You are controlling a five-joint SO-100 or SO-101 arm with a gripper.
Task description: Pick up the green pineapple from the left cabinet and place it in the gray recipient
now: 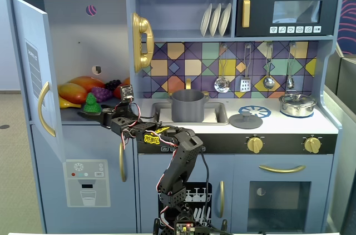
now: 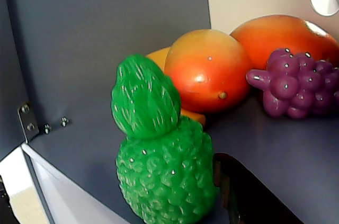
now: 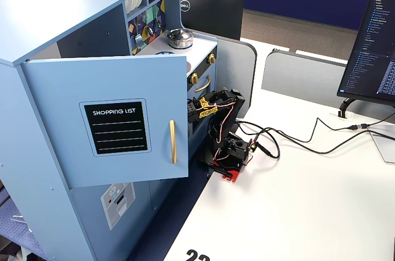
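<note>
The green pineapple [image 1: 92, 103] stands upright at the front of the left cabinet's [image 1: 78, 35] shelf. It fills the lower middle of the wrist view [image 2: 164, 166]. My gripper [image 1: 98, 113] reaches into the cabinet from the right and looks open. One dark finger [image 2: 241, 189] sits just right of the pineapple's base, and the other finger is out of view. The gray recipient [image 1: 188, 106] stands in the sink to the right, with nothing showing above its rim. In a fixed view the open door [image 3: 111, 119] hides the pineapple and the gripper tips.
Orange mangoes [image 2: 206, 70] and a purple grape bunch [image 2: 299, 83] lie right behind the pineapple. The cabinet door [image 1: 33, 68] stands open at left. A gray lid [image 1: 245, 120] and a silver lidded pot [image 1: 297, 103] sit on the counter.
</note>
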